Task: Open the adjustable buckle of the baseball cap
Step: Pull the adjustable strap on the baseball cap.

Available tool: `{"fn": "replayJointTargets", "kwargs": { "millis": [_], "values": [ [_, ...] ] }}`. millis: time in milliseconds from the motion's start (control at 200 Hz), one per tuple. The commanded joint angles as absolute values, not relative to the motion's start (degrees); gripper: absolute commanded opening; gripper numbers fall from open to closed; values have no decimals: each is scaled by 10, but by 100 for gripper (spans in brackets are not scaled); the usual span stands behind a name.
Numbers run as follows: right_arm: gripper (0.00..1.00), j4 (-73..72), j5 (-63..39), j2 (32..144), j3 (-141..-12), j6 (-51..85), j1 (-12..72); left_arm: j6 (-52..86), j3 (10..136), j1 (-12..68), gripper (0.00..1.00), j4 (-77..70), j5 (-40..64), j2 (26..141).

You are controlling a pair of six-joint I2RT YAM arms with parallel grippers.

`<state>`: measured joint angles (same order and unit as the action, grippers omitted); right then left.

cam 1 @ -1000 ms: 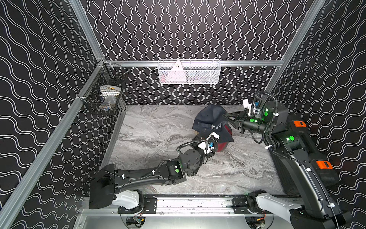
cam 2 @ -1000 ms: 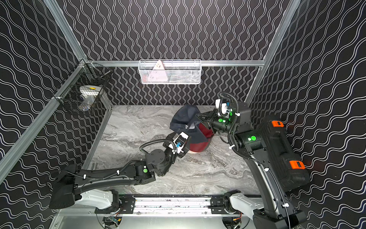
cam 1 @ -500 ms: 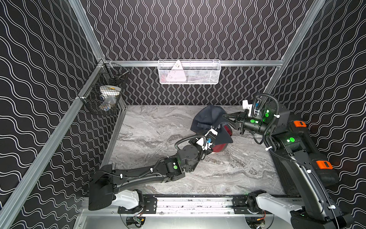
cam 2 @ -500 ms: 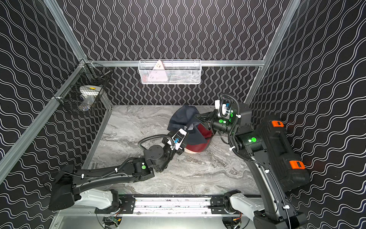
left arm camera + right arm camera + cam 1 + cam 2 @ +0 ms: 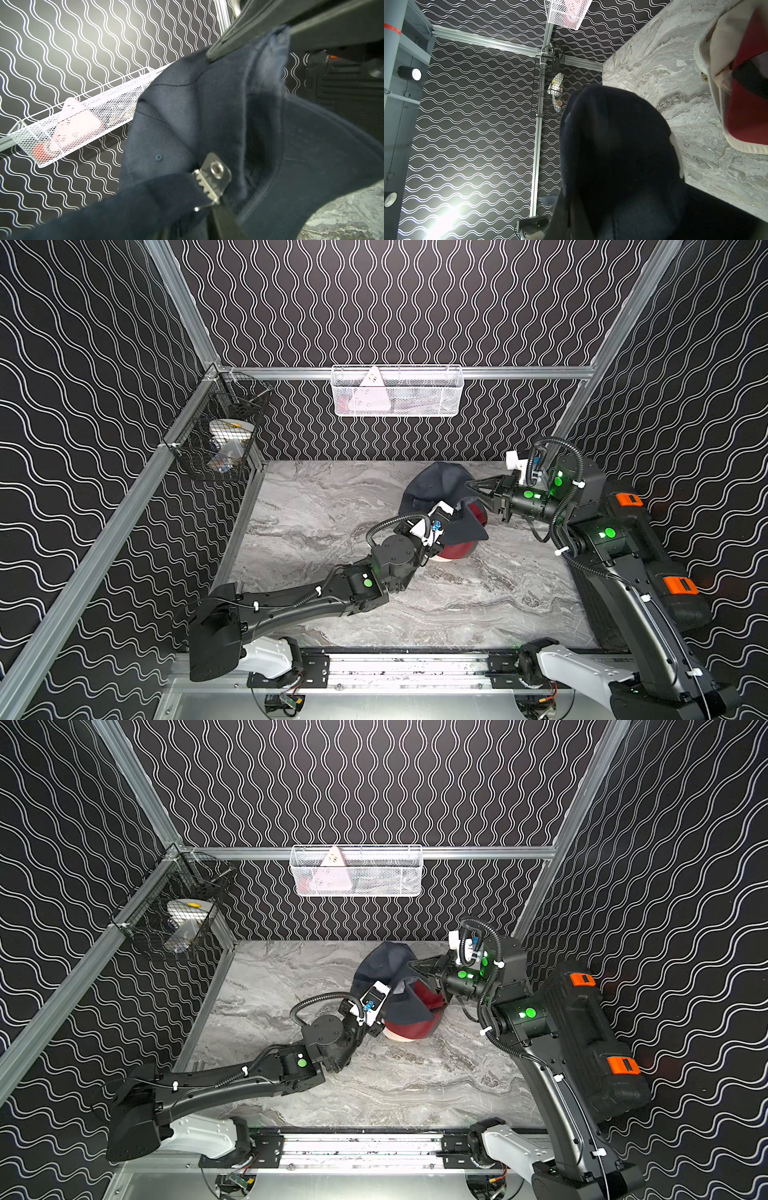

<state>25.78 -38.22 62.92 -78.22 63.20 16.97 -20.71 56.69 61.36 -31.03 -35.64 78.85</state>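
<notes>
Left wrist view puts the buckle (image 5: 214, 178) just ahead of the left gripper (image 5: 434, 543), the nearer arm, with the strap (image 5: 145, 203) running lengthwise toward it. I cannot tell whether its jaws pinch the strap. The right gripper (image 5: 471, 485) pinches the cap (image 5: 440, 485) by its rim, above the table (image 5: 332, 510).

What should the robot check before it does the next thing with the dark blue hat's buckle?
1. Right gripper pinching the navy fabric baseball cap by its rim: ok, shut on it.
2. Silver metal buckle facing the left wrist camera: ok, teeth visible.
3. Navy strap free of the buckle: cannot tell.
4. Left gripper holding that strap: cannot tell, fingers mostly hidden.
</notes>
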Motion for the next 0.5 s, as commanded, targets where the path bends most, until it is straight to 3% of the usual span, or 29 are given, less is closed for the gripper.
{"fn": "replayJointTargets", "kwargs": {
  "millis": [0,190,490],
  "values": [
    [0,238,-382,627,-780,634,170,-198,575,611,19,-295,-330,782],
    [0,272,-375,641,-775,605,170,-182,586,611,0,-223,-311,763],
    [0,348,-353,665,-778,514,170,-160,653,611,0,-29,-286,722]
  ]
}}
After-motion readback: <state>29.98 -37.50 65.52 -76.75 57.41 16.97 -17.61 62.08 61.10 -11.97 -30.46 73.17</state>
